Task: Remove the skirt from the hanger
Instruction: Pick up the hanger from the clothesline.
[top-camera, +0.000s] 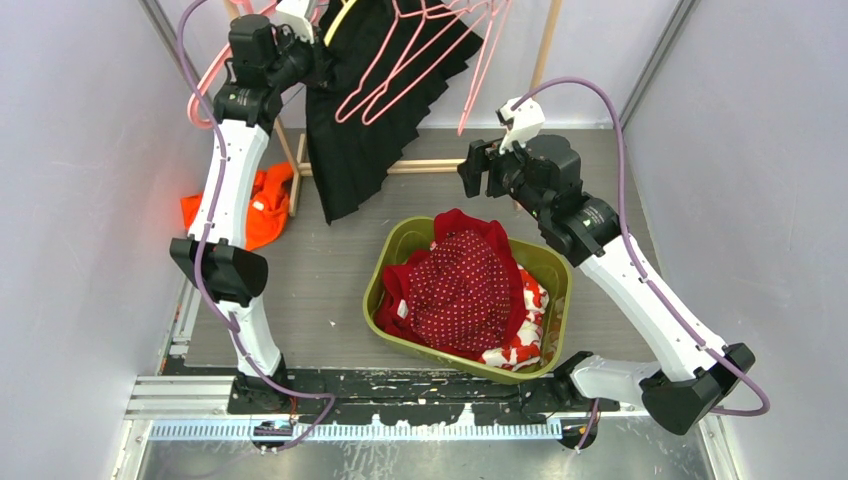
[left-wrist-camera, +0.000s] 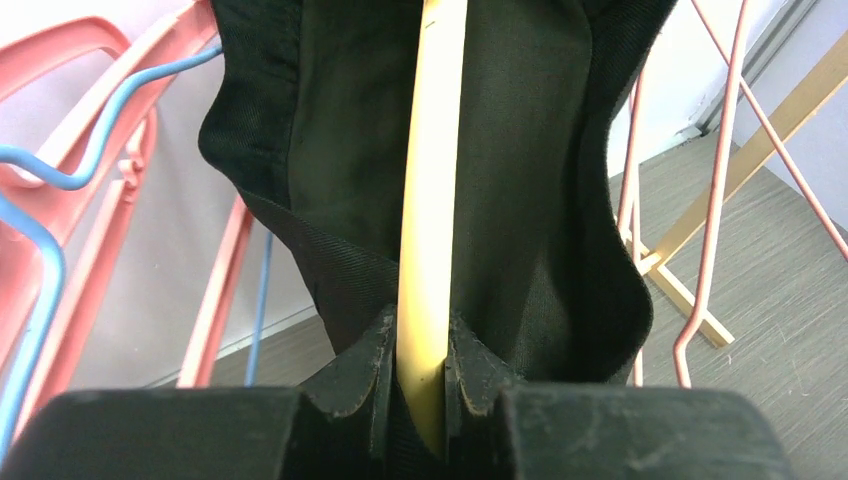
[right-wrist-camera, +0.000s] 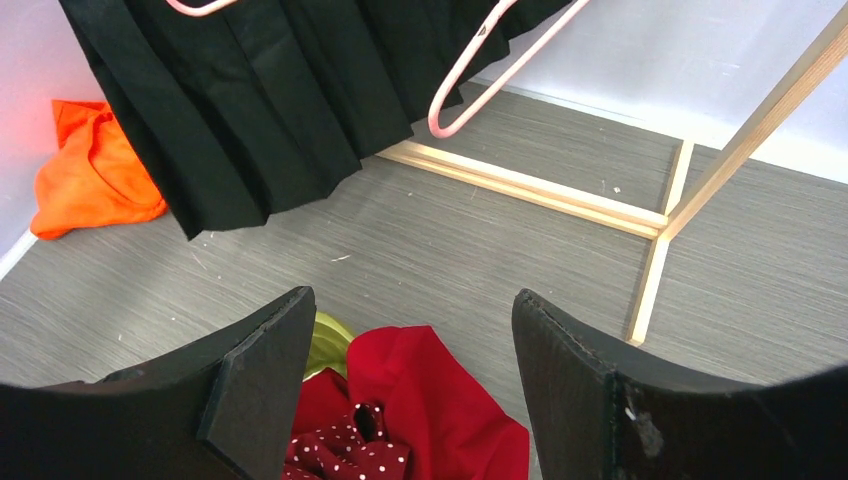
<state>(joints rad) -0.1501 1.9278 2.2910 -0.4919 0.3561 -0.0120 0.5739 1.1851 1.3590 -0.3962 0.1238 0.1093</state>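
A black pleated skirt (top-camera: 355, 140) hangs from a yellow hanger (top-camera: 338, 18) on the rack at the back. My left gripper (top-camera: 300, 45) is high at the skirt's top edge. In the left wrist view it (left-wrist-camera: 420, 360) is shut on the yellow hanger (left-wrist-camera: 432, 200), with the skirt's black waistband (left-wrist-camera: 340, 180) around it. My right gripper (top-camera: 472, 165) is open and empty above the far rim of the green basket; in the right wrist view it (right-wrist-camera: 410, 350) faces the skirt's hem (right-wrist-camera: 240, 130) from a distance.
Several empty pink hangers (top-camera: 420, 50) hang beside the skirt. A green basket (top-camera: 388, 255) holds red and polka-dot clothes (top-camera: 460, 285). An orange cloth (top-camera: 258, 205) lies on the floor at left. The wooden rack base (right-wrist-camera: 560, 195) crosses the floor.
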